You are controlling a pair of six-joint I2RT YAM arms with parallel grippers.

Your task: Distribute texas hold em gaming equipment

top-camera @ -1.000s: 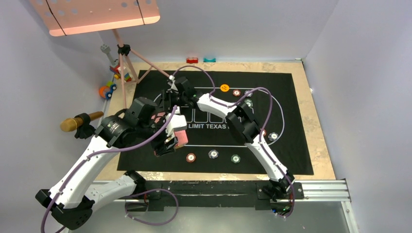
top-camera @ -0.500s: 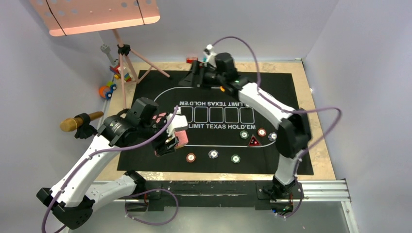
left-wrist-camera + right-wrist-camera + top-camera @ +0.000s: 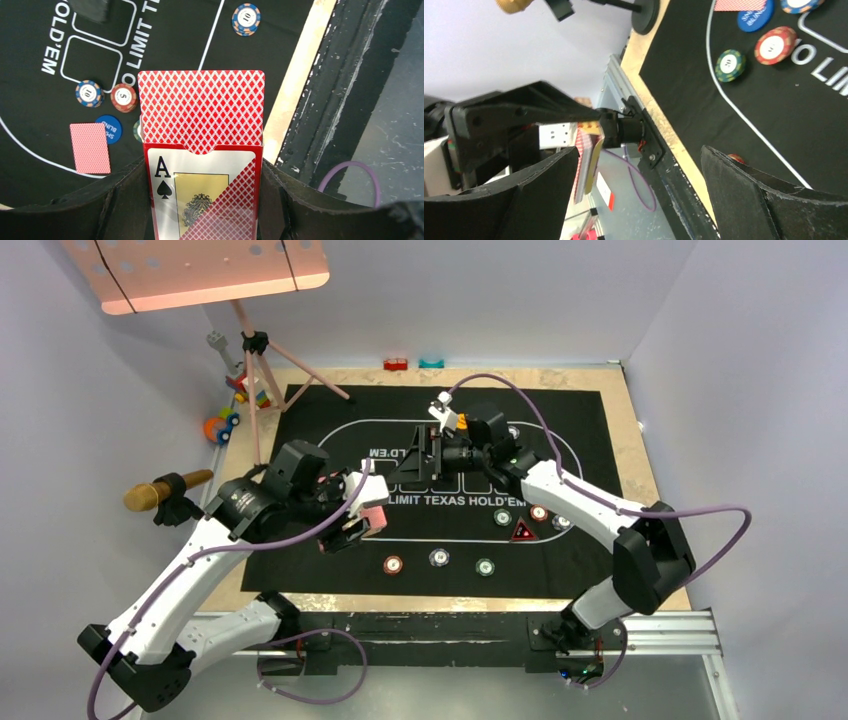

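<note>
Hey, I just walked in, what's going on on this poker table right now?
A Texas hold'em layout is being set out. The left gripper is shut on a red card box, with a red-backed card sticking out of its top. The right gripper hangs open and empty over the middle of the black mat. Poker chips sit in small groups around the mat, with a red triangular marker and one dealt card.

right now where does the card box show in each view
Top external: card box left of centre, above the near-left part of the black mat.
Left wrist: card box bottom centre, red-backed cards sticking out of its top.
Right wrist: card box lower left, edge-on.
Shared landmark: the mat's white LIMIT lettering.
</note>
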